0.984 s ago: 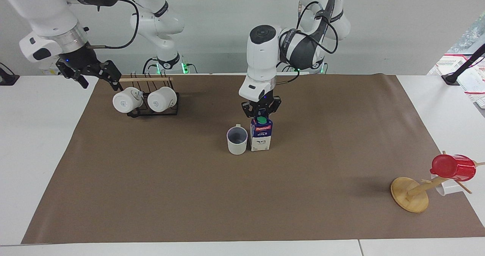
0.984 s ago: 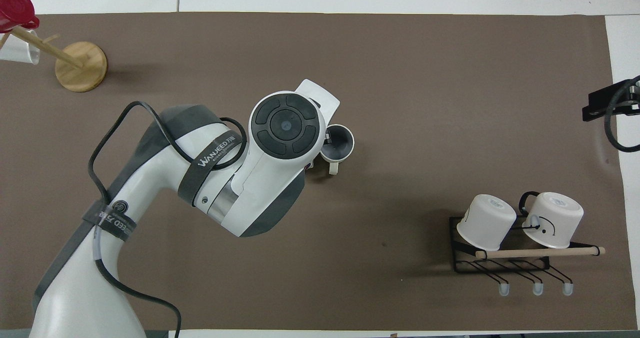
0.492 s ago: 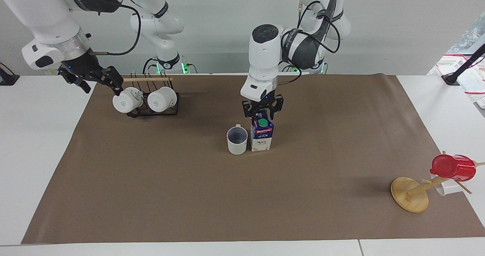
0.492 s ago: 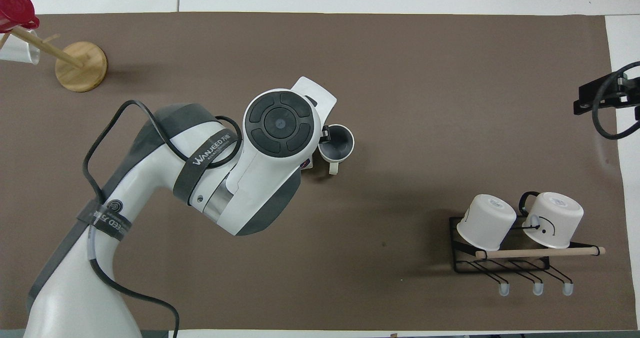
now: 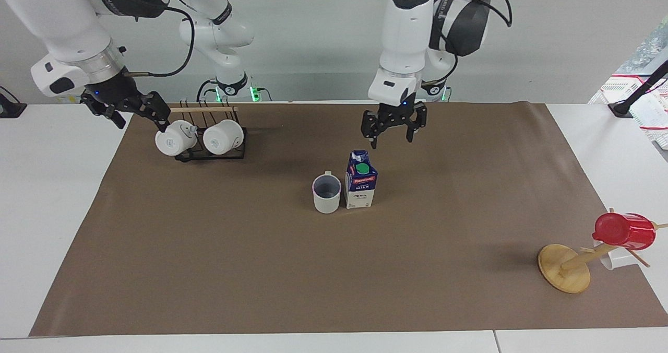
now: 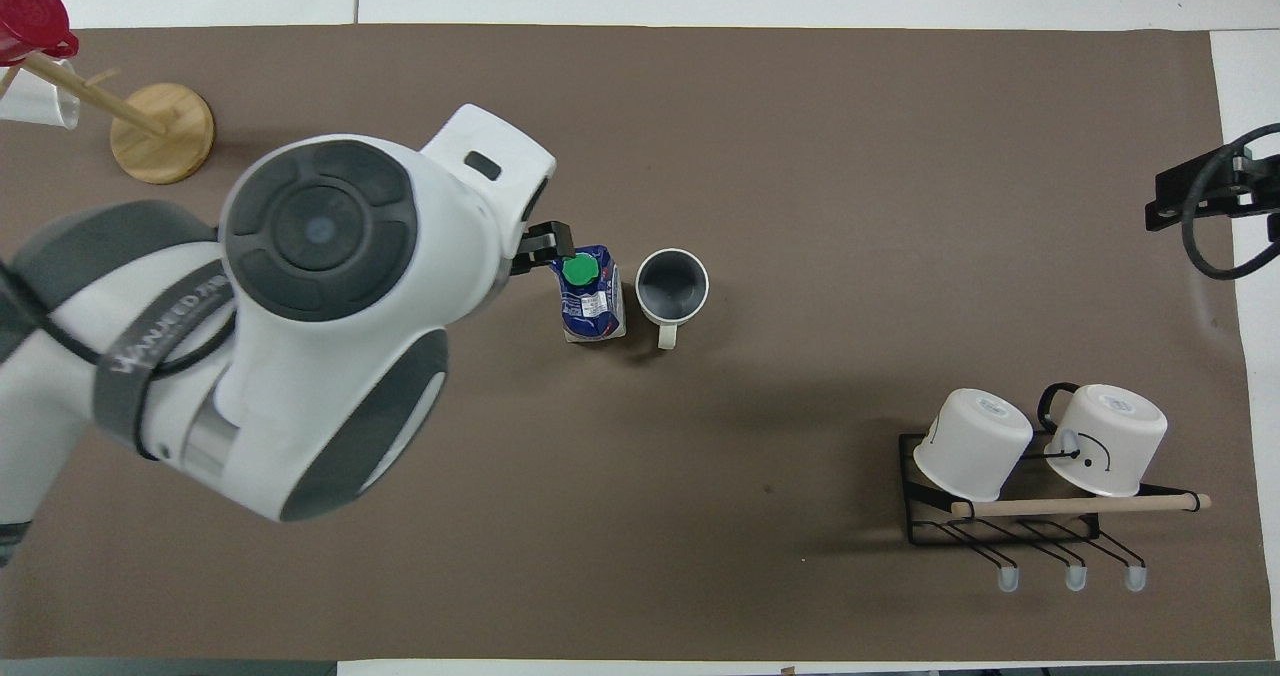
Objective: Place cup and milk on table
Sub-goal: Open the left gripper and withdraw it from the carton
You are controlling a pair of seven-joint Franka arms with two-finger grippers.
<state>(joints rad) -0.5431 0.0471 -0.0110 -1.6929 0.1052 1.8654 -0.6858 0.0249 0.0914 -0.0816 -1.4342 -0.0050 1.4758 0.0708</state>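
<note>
The milk (image 5: 360, 180), a blue and white carton with a green cap, stands upright on the brown sheet of the table (image 5: 261, 269). The cup (image 5: 326, 192), white with a greyish-blue inside, stands upright right beside it, toward the right arm's end. Both also show in the overhead view, the milk (image 6: 592, 301) and the cup (image 6: 672, 286). My left gripper (image 5: 392, 132) is open and empty, raised in the air above the sheet, apart from the milk. My right gripper (image 5: 136, 114) is open and empty, held in the air beside the mug rack.
A black wire rack (image 5: 209, 154) holds two white mugs (image 5: 176, 138) near the right arm's base. A wooden mug tree (image 5: 566, 269) with a red cup (image 5: 623, 230) stands at the left arm's end, far from the robots.
My left gripper has let go of the milk's top, risen and drawn away toward the left arm's base. The milk and cup stay put. The right arm has barely moved.
</note>
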